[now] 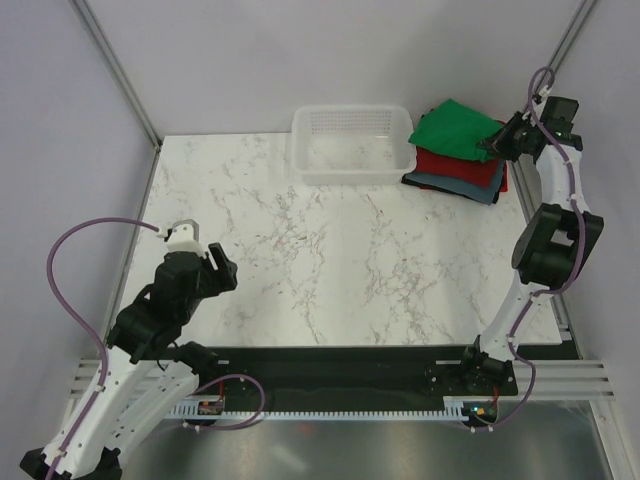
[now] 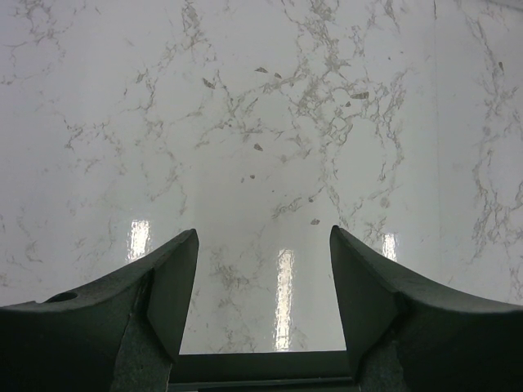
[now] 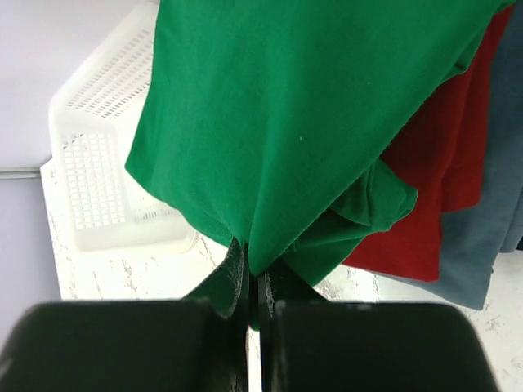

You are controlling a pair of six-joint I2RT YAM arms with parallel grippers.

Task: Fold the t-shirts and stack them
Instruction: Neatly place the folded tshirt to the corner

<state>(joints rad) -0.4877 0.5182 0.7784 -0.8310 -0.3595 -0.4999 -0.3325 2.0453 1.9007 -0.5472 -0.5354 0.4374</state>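
Green shirt [image 1: 455,127]: lies on top of the folded red shirt [image 1: 455,163] and grey-blue shirt [image 1: 448,183], at the far right of the table [image 1: 300,260], just beside the basket [image 1: 350,172].
Handling: light, limp cloth (likely to sag and drag, not slide stiffly); best taken by a pinched edge or corner and lifted clear of the two below.
Right gripper [image 3: 257,286]: clamped tight on a bunched fold at the green shirt's near edge, cloth fanning out from the pinch.
Left gripper [image 2: 263,269]: jaws spread wide, holding nothing, over bare table, well apart from the shirts.

White marbled table [image 1: 330,270] between pale, possibly fabric walls [image 1: 300,50].
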